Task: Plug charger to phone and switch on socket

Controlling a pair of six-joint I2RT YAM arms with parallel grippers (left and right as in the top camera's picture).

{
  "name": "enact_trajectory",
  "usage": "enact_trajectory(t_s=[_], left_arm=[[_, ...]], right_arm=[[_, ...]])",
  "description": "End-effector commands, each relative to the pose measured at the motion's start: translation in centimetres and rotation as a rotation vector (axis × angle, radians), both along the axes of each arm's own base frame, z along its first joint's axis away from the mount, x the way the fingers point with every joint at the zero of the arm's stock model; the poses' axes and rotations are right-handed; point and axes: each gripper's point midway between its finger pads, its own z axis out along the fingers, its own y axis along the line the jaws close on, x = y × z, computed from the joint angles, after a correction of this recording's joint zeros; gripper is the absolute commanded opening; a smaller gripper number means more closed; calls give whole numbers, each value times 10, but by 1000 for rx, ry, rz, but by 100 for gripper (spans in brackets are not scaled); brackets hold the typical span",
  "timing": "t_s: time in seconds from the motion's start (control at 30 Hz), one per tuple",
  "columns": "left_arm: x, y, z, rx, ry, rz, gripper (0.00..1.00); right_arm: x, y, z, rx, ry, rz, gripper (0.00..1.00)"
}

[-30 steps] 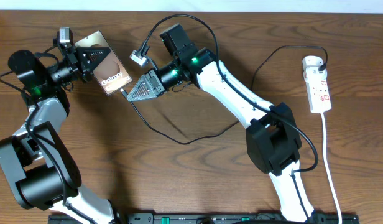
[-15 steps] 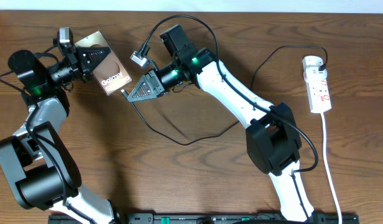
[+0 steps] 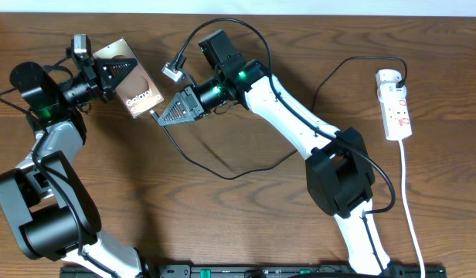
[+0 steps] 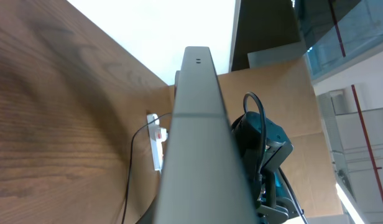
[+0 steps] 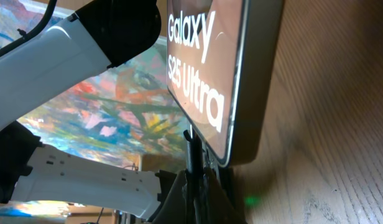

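Overhead, grip: left pincer pinching the flat bronze-brown rectangular phone, tilted above the brown wooden worktop; right pincer pressed together on the tip of the thin black charger, at the phone's lower edge.
Overhead, pending: narrow white oblong socket lies well apart, far right.
Left wrist, advice: phone seen edge-on; brace it rigidly against the push.
Right wrist, advice: charger tip meets the phone end; seating unclear, so square the tip to the edge, then press straight.
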Motion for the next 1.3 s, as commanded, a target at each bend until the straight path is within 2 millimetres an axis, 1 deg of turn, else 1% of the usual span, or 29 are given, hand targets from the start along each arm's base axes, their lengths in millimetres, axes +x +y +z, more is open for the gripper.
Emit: enact_trajectory(t_s=[0.0, 1.0, 1.27], left_arm=[[-3, -3, 14, 20, -43, -36, 7], [-3, -3, 14, 26, -54, -38, 7], [-2, -18, 14, 32, -68, -68, 7]], right_arm=[[-6, 3, 1, 0, 18, 14, 1], [-4, 4, -2, -20, 21, -3, 1], [-4, 4, -2, -23, 28, -6, 1]])
